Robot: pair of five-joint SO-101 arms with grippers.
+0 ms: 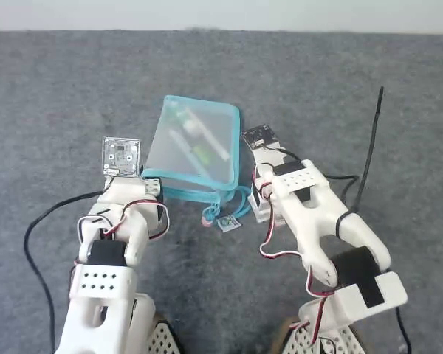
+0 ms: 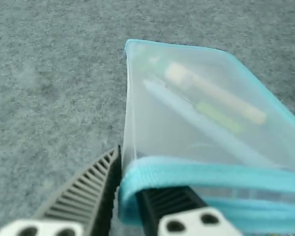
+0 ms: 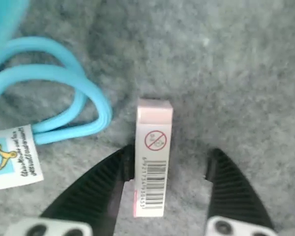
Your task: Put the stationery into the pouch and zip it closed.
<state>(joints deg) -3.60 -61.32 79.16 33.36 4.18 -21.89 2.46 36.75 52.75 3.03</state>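
right gripper [image 3: 169, 155] straddles eraser [image 3: 154, 157] — lying lengthwise

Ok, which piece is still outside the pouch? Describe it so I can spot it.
Find the teal-edged pouch on the grey mat; its cord loop and paper tag trail from the zipper end. Beside the loop, between the right end effector's open fingers, lies a small block: pink and white, barcoded, unlike anything nearby.
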